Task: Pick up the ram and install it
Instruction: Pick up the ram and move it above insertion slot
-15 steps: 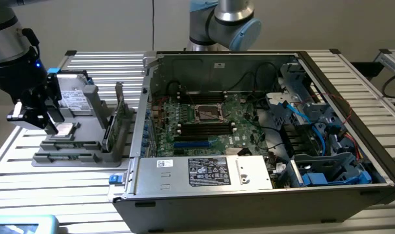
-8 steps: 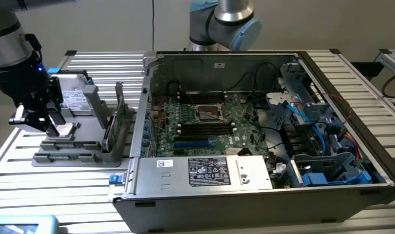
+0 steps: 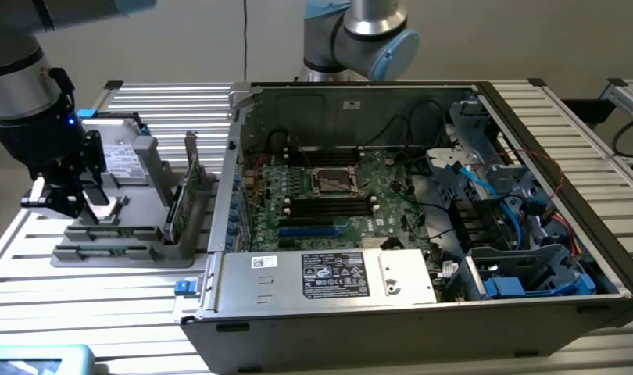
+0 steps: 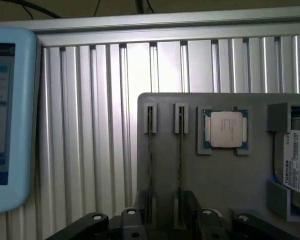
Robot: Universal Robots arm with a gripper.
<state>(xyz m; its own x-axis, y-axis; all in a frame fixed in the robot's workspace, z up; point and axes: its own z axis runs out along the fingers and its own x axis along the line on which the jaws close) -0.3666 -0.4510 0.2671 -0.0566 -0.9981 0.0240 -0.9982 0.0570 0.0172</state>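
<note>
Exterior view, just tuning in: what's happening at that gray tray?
The arm's tool hangs over the gray holder, on the exterior view's left of the open computer case. Two ram sticks stand edge-on in the holder's slots, beside a processor and a hard drive. No ram has been lifted yet.

Plain beige wall [image 3: 191, 39] behind; ribbed aluminium table [image 3: 56, 305] below; soft even light.

Exterior view: high, oblique, mid-distance, looking down over open computer case [image 3: 348, 98] and grey parts tray [image 3: 108, 254] on slatted table [image 3: 45, 289]. Wrist view: close, straight down. Shared: grey parts tray [image 4: 220, 175], hard drive [image 3: 119, 156] [image 4: 297, 165], slatted table [image 4: 90, 125].
</note>
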